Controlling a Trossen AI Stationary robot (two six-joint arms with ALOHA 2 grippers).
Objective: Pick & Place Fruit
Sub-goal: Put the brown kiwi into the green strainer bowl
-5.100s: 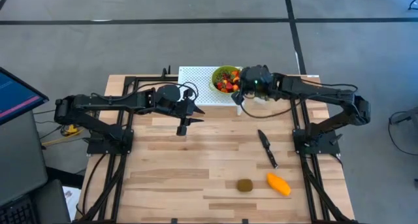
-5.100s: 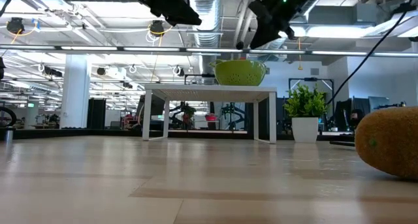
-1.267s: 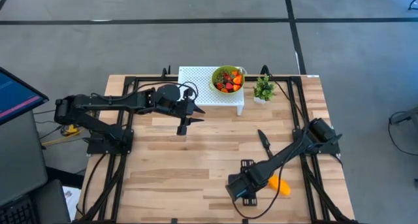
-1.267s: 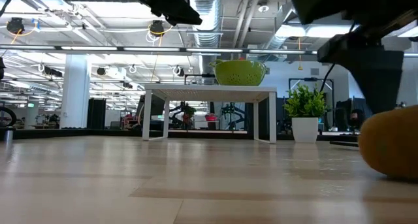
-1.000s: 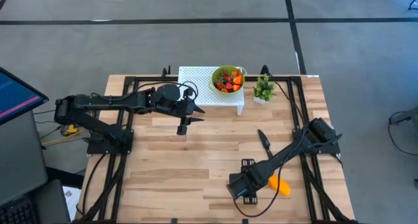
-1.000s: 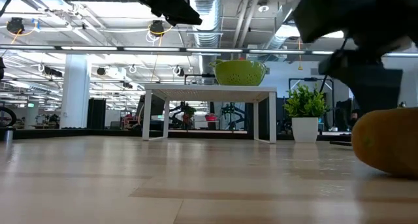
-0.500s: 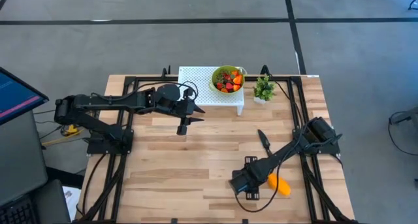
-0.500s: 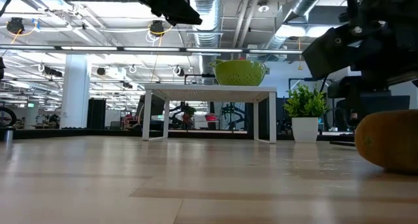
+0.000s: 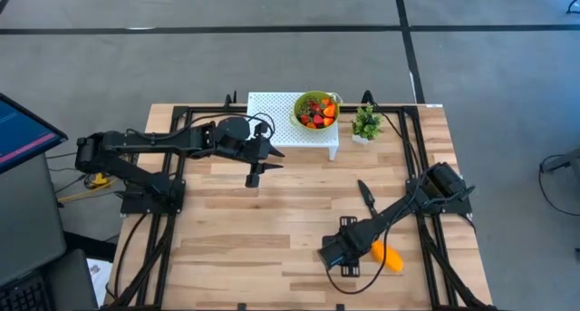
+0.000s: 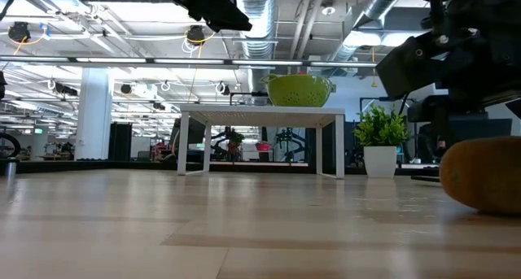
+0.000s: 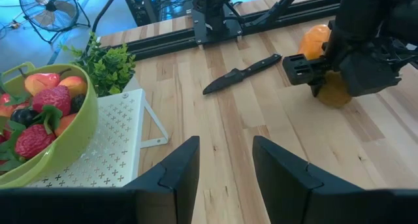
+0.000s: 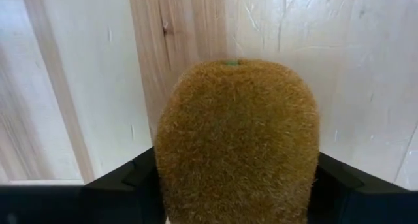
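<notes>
Two right gripper [image 12: 235, 185] fingers bracket the kiwi [image 12: 236, 142] near the bench's front edge beside the mango [image 9: 388, 256], closing for pickup; left gripper [image 11: 225, 168], half-open, empty, waits mid-bench.

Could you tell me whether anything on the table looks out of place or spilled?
Nothing is spilled. The one oddity is a black knife lying loose on the table, near the kiwi and mango.

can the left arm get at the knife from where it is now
Probably yes: the left gripper hangs open over bare table, and nothing lies between it and the knife. The right gripper is busy farther off, around the kiwi.
</notes>
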